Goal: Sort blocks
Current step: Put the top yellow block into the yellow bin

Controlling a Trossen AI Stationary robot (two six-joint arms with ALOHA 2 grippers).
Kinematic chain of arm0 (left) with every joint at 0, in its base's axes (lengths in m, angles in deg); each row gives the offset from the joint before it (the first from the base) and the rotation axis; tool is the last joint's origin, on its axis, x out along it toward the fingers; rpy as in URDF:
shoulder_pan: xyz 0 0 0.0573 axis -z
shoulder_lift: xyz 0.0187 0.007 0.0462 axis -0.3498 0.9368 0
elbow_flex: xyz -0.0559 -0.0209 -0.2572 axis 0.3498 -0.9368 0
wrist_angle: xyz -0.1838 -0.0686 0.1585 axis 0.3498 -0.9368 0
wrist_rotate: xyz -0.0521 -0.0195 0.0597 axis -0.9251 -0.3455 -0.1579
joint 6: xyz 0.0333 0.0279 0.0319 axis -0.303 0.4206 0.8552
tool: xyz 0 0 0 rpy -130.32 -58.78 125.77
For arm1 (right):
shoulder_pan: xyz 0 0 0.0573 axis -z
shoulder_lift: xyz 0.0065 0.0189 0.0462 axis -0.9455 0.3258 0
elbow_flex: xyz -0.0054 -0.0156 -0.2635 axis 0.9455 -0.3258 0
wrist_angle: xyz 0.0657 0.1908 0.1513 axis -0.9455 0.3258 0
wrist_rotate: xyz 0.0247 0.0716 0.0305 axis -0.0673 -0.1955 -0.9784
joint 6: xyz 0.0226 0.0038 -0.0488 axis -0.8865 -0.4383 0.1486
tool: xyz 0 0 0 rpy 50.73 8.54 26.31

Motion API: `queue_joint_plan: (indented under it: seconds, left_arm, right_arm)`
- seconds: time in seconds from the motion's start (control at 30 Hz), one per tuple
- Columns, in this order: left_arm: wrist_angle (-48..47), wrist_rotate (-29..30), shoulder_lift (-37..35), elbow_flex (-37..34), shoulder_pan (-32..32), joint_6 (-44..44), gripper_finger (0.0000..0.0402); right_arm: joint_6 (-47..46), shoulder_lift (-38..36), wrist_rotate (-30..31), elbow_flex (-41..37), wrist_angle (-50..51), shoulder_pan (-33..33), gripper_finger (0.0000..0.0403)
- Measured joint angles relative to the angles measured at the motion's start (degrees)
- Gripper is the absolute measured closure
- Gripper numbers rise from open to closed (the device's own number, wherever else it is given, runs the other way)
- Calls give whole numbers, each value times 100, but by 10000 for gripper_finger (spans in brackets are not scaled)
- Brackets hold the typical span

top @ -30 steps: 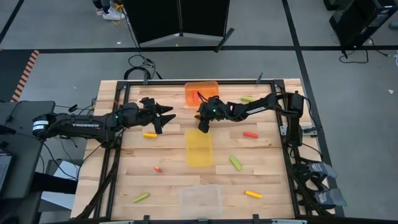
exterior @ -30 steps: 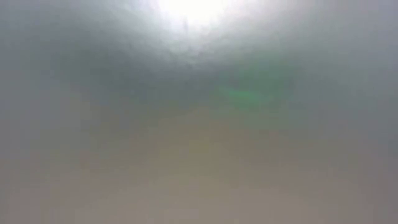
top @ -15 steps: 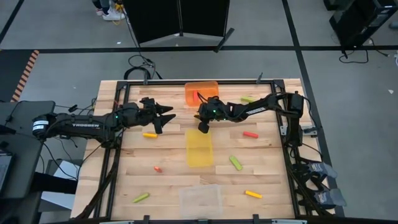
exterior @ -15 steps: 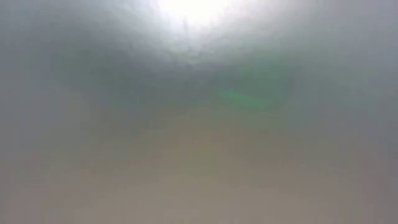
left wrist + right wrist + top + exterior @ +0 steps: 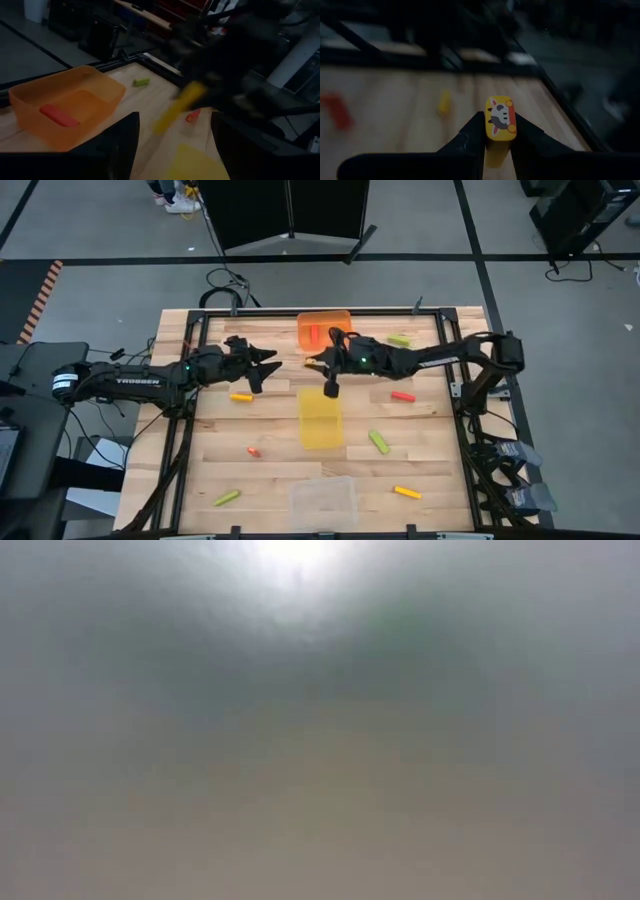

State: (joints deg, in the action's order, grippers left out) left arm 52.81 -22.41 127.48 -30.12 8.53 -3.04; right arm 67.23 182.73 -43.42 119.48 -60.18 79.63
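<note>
My right gripper [image 5: 318, 364] is shut on a yellow block [image 5: 500, 120] above the table, between the orange tray [image 5: 325, 328] and the yellow tray [image 5: 320, 418]. My left gripper [image 5: 265, 365] is open and empty just to the left, facing it; its fingers [image 5: 120, 145] stand wide apart. A red block [image 5: 315, 333] lies in the orange tray. On the table lie a yellow block [image 5: 241, 396], lime blocks [image 5: 399, 339] [image 5: 379, 441] [image 5: 227, 497], red blocks [image 5: 402, 395] [image 5: 254, 450] and a yellow-orange block [image 5: 406, 492]. My right gripper pinches the yellow block by two opposite long sides [image 5: 489, 131] between its two fingers. The fingers lie about level and point toward the table's left edge, across the block. The block's upper end [image 5: 500, 116], which bears a small picture, is at the fingertips, and the rest hangs below them. The block is lifted clear.
A clear tray [image 5: 323, 500] stands near the table's front edge. A black frame runs round the wooden table [image 5: 440, 430]. The low view shows only haze.
My right arm has drawn back a little toward the table's right edge, and its gripper has tipped up toward level. The yellow block now shows at its tip in the high view.
</note>
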Motion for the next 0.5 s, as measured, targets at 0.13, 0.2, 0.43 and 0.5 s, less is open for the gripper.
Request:
queue_joint_plan:
  seconds: [0.13, 0.2, 0.43, 0.5]
  left_arm:
    - [-80, 170, 9, 0, -1, -14, 149]
    - [-80, 202, 9, 0, -2, -41, 149]
    - [-56, 213, 9, 0, -4, -106, 149]
    - [-56, 106, 9, 0, -5, -116, 149]
  right_arm:
    - [195, -203, -267, 0, -265, -368, 331]
    - [208, -231, -349, 0, -376, -536, 331]
    - [-304, -181, -323, -3, -450, -1134, 331]
    - [-281, -178, -135, -32, -450, -1400, 331]
